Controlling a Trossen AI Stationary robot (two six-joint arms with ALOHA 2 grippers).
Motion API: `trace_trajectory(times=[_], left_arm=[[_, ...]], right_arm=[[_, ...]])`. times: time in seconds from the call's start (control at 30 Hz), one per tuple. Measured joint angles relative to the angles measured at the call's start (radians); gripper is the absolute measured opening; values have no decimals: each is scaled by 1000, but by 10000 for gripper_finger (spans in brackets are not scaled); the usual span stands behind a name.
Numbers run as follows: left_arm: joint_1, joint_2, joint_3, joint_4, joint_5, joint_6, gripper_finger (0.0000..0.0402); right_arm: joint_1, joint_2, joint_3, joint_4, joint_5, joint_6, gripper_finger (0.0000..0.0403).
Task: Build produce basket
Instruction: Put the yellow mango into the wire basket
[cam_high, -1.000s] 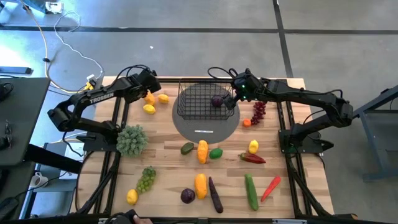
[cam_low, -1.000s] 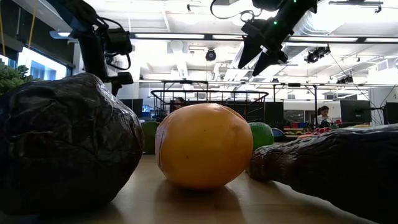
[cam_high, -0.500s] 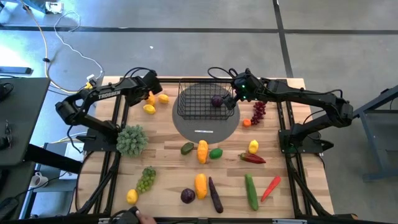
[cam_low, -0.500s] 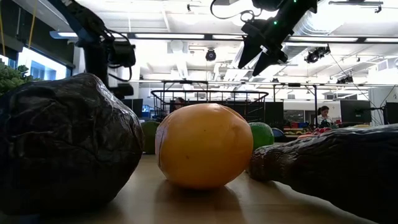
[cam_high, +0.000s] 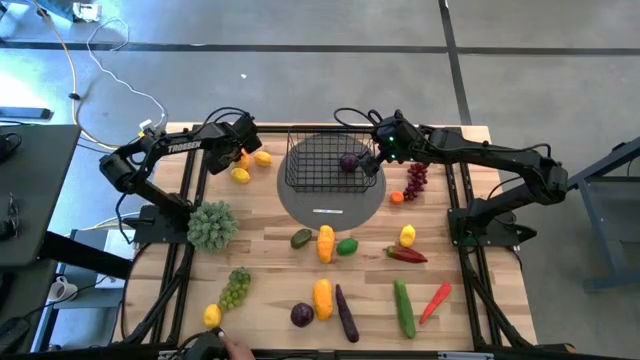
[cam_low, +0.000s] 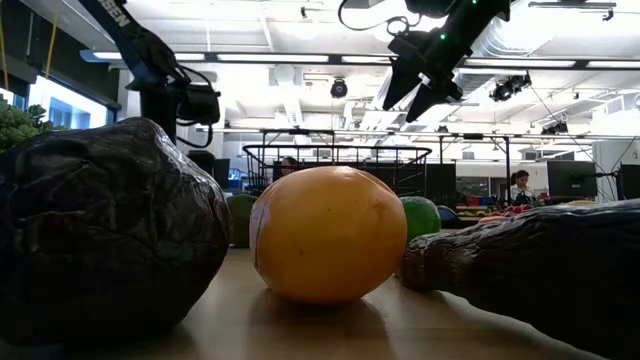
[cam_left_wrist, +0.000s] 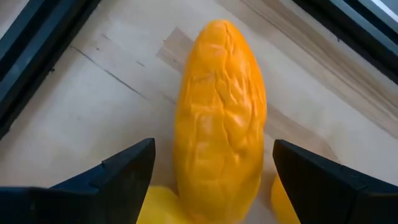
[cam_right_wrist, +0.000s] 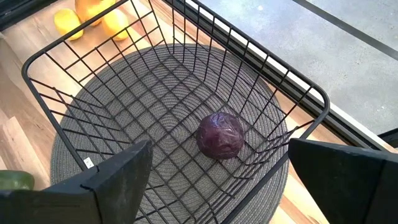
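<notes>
The black wire basket (cam_high: 328, 160) stands on a round grey mat (cam_high: 330, 200) at the far middle, with one purple round piece (cam_right_wrist: 221, 135) on its floor. Other produce lies scattered over the wooden table. My left gripper (cam_left_wrist: 211, 180) is open and points down at the far left. Its fingers stand on either side of a long orange piece (cam_left_wrist: 221, 118) that lies on the wood beside two lemons (cam_high: 262, 158). My right gripper (cam_high: 384, 150) hangs open above the basket's right rim, holding nothing.
A leafy green bunch (cam_high: 212, 225) sits near the left arm's base. Purple grapes (cam_high: 416, 178) lie right of the mat. Avocado, orange pieces, peppers, cucumber (cam_high: 403, 307), aubergine (cam_high: 346, 313) and green grapes (cam_high: 236, 288) fill the near half. A person's hand (cam_high: 222, 348) shows at the near edge.
My left gripper has come down toward the long orange piece at the far left, its arm folding lower over the table. The right arm has kept still.
</notes>
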Motion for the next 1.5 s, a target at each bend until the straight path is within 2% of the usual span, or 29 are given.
trace_trajectory(times=[0.3, 0.47, 0.87, 1.23, 1.5], left_arm=[[37, 54, 0, 59, 20, 23, 316], [34, 65, 0, 60, 21, 10, 301], [35, 46, 0, 64, 38, 9, 185], [27, -122, 0, 71, 28, 112, 188], [-47, -279, 0, 184, 15, 256, 189]], right_arm=[[0, 0, 0, 0, 0, 0, 358], [0, 0, 0, 0, 0, 0, 358], [0, 0, 0, 0, 0, 0, 358], [0, 0, 0, 0, 0, 0, 358], [0, 0, 0, 0, 0, 0, 358]])
